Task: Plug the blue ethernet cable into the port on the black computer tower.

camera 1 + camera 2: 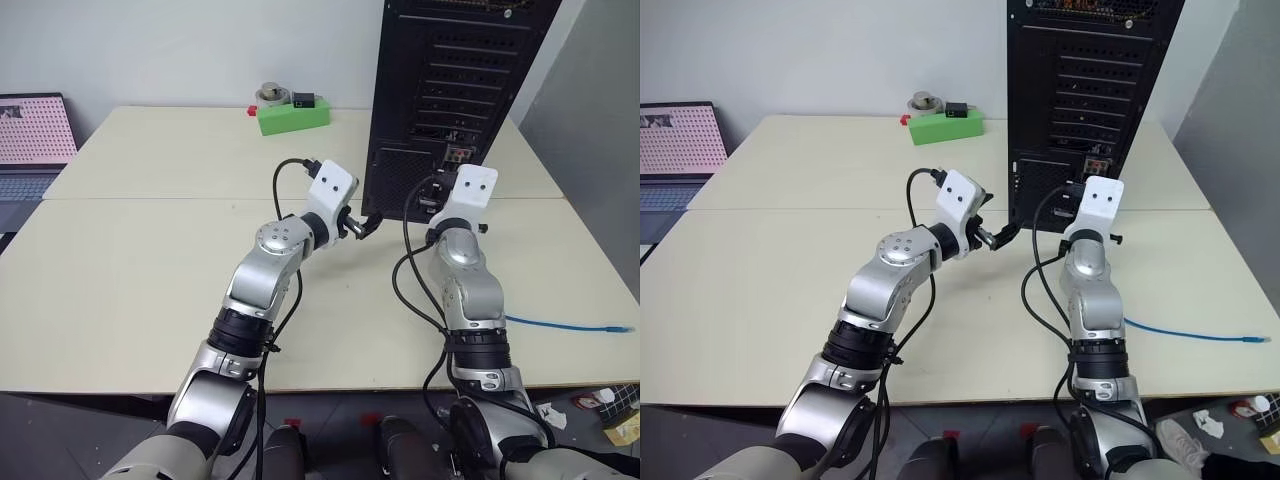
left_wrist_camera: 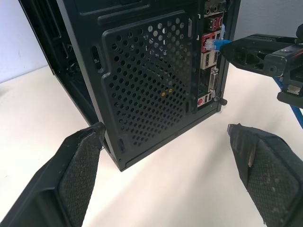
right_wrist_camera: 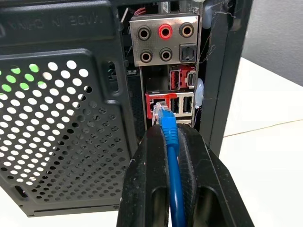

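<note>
- Ethernet cable (image 3: 173, 156): light blue, clear-blue plug.
- Computer tower (image 2: 142, 85): black, mesh vent of round holes, red sockets.
- Bench (image 1: 150, 250): pale cream.
- Small box (image 1: 293, 115): bright green.

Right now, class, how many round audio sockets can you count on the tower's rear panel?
5: three in the top row and two beneath on the black computer tower, above the blue ethernet cable plug. Others may be hidden.

black computer tower (image 1: 450, 90) upright ahead, green box (image 1: 293, 115) at far edge, bare table (image 1: 150, 250) left
</note>
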Controlling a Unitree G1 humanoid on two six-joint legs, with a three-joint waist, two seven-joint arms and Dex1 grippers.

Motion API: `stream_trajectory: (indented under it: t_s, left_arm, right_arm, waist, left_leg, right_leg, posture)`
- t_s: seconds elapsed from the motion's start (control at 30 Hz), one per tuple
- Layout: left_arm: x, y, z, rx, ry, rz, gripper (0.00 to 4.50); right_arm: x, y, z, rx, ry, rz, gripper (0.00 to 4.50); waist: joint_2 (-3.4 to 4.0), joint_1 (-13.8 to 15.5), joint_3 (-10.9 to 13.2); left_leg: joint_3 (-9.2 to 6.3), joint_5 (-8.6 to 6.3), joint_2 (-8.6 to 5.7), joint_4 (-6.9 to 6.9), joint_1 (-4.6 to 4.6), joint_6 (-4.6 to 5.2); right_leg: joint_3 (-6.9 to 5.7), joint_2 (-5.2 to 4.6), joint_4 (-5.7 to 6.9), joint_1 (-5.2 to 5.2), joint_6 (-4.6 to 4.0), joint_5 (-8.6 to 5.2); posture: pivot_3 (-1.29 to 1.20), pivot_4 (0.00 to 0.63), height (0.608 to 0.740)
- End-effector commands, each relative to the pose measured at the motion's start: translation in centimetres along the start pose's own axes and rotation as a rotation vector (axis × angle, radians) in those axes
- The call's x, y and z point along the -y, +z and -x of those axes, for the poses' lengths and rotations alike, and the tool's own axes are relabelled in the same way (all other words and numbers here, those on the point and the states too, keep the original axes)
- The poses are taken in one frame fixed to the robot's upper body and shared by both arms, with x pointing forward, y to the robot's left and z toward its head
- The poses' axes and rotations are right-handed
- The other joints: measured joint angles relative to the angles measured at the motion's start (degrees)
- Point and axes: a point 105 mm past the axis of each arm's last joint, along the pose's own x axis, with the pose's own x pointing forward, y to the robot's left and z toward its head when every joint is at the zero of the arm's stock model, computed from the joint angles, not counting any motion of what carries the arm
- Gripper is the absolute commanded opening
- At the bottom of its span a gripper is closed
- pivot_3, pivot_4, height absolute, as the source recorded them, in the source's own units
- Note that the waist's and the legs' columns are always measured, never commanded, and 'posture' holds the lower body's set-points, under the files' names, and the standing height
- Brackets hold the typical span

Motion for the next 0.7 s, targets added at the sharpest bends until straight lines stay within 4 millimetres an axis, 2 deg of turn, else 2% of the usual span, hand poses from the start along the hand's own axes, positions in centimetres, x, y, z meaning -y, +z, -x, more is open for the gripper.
stream_trajectory:
  t_s: [0.03,0.4,0.7]
  left_arm:
    - [0.2,1.7,0.2,0.063,-0.007,-0.035,4.4]
    - [0.3,1.8,0.2,0.063,-0.012,-0.031,4.4]
    - [1.3,2.0,0.2,0.063,-0.093,0.012,4.4]
  right_arm:
    - [0.6,3.4,0.0,0.143,-0.05,-0.018,0.01]
    - [-0.1,3.4,0.1,0.154,-0.04,0.023,0.01]
    - [-3.4,3.8,0.0,0.192,0.023,0.049,0.01]
  waist:
    - [0.01,0.1,0.0]
    - [0.01,0.46,0.01]
    - [0.01,-0.05,0.01]
  left_leg:
    - [0.0,0.0,0.0,0.0,-0.01,0.0]
    - [0.0,0.0,-0.01,-0.01,-0.1,0.0]
    - [0.0,0.0,0.0,-0.01,-0.09,0.0]
  right_leg:
    - [0.0,0.0,0.0,-0.01,0.0,0.0]
    - [-0.01,-0.01,-0.05,-0.06,-0.01,0.0]
    - [0.0,-0.01,-0.03,-0.07,-0.01,0.0]
  posture:
    - [0.0,0.15,0.74]
    - [0.0,0.15,0.74]
    - [0.0,0.15,0.74]
